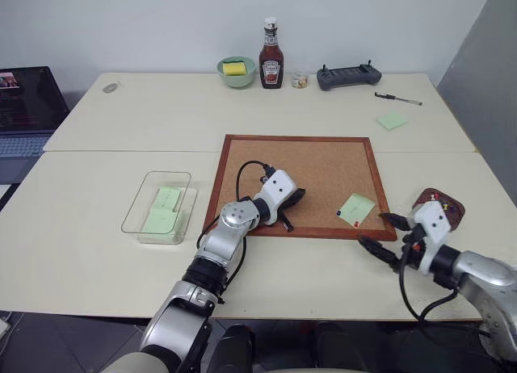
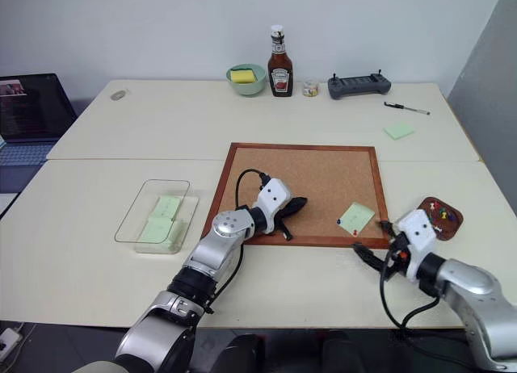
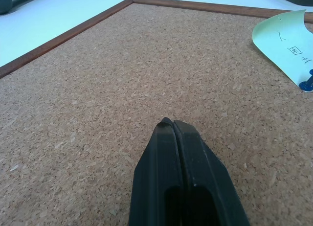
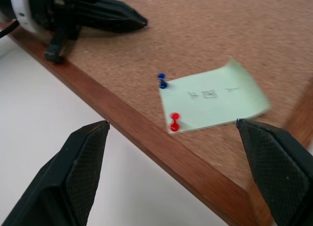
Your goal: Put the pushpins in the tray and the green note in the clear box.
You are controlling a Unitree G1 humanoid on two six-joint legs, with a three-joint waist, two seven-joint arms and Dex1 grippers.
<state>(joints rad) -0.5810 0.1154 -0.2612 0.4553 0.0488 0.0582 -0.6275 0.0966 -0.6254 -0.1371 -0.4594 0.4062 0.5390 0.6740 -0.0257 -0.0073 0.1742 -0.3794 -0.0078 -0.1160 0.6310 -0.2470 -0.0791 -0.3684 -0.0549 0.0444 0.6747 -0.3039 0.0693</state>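
Note:
The green note (image 4: 215, 101) lies on the corkboard (image 1: 299, 163) near its front right corner, one edge curling up. A blue pushpin (image 4: 162, 80) and a red pushpin (image 4: 174, 122) stick in its near edge. My right gripper (image 1: 370, 228) is open, just off the board's front right corner, its fingers pointing at the pins. The tray (image 2: 456, 214) sits right of the board behind that hand, with several pins in it. My left gripper (image 1: 300, 194) is shut with nothing in it and rests on the cork at the board's front middle. The clear box (image 1: 144, 199), left of the board, holds green notes.
At the table's far side stand a ketchup bottle (image 1: 271, 56), a green bowl (image 1: 237, 72) with a yellow sponge, a small jar (image 1: 300, 80) and a dark controller (image 1: 348, 76). A pen (image 1: 397, 98) and another green note (image 1: 392, 120) lie at far right. A laptop (image 1: 24, 106) is at far left.

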